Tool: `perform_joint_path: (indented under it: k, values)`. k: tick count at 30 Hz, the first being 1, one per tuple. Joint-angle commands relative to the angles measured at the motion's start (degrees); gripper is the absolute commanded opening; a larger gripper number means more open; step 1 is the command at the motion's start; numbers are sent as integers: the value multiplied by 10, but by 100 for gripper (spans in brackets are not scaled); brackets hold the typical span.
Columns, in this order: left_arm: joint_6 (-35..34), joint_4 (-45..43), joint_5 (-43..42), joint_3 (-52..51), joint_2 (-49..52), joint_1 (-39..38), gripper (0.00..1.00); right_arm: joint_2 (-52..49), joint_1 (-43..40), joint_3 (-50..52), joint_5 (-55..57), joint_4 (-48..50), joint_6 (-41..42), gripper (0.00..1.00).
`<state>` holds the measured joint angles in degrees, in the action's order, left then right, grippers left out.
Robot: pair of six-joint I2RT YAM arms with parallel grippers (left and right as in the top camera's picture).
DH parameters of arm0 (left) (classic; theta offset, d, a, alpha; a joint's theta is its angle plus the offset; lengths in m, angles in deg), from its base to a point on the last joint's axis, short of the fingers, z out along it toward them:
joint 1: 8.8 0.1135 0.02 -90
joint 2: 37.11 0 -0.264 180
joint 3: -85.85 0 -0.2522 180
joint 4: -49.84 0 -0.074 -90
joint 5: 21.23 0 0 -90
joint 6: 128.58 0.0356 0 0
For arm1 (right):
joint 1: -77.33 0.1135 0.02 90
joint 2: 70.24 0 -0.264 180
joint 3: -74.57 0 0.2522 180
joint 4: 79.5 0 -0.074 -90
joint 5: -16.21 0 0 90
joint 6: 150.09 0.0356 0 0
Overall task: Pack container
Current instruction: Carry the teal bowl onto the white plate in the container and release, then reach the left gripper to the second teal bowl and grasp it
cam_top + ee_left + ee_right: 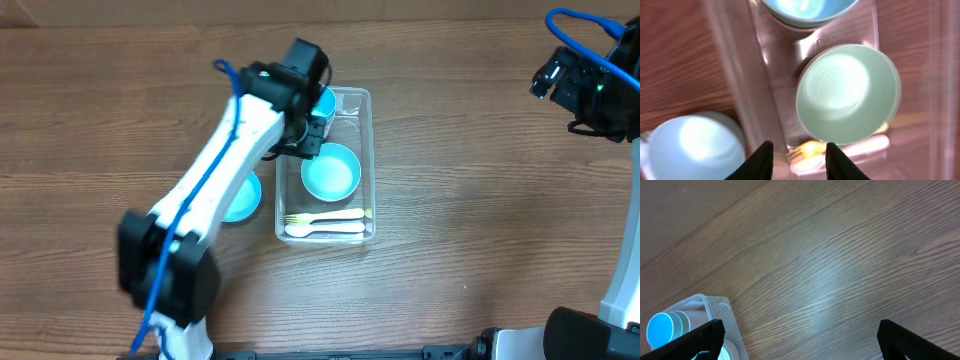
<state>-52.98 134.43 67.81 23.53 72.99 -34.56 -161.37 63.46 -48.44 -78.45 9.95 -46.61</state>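
Note:
The clear container (368, 150) stands mid-table. It holds a teal cup (326, 101) at the far end, a teal bowl (331, 173) in the middle, and a pale fork and spoon (325, 223) at the near end. My left gripper (310, 132) hovers over the container between cup and bowl. In the left wrist view its jaws (800, 145) are open and empty above the bowl (847, 92) and the cutlery (850, 148). My right gripper (562, 82) is far right, open and empty (800, 325) over bare table.
A second teal bowl (243, 197) sits on the table left of the container, partly under my left arm; it also shows in the left wrist view (695, 145). The right wrist view catches the container's corner (707, 305) and the cup (662, 328).

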Motion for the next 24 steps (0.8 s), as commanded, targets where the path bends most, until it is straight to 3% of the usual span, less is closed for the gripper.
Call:
perform_joint_path:
  k: [1, 4, 10, 13, 16, 19, 24]
  values:
    - [2, 49, 44, 2, -90, 20, 31, 6, -1, 0, -1, 1, 3, 100]
    - [-9, 111, 98, 2, -157, 63, 30, 6, -1, 0, -1, 1, 3, 100]
    - [-51, 159, 93, -40, -254, 187, 37, 6, -1, 0, -1, 1, 3, 100]
    - [-51, 83, 71, -158, -270, 197, 47, 6, -1, 0, -1, 1, 3, 100]
    - [-54, -58, 14, -319, -262, 198, 54, 6, -1, 0, -1, 1, 3, 100]
    - [-88, -145, -5, -412, -232, 199, 48, 6, -1, 0, -1, 1, 3, 100]
    - [-109, -189, 18, -437, -217, 198, 47, 6, -1, 0, -1, 1, 3, 100]
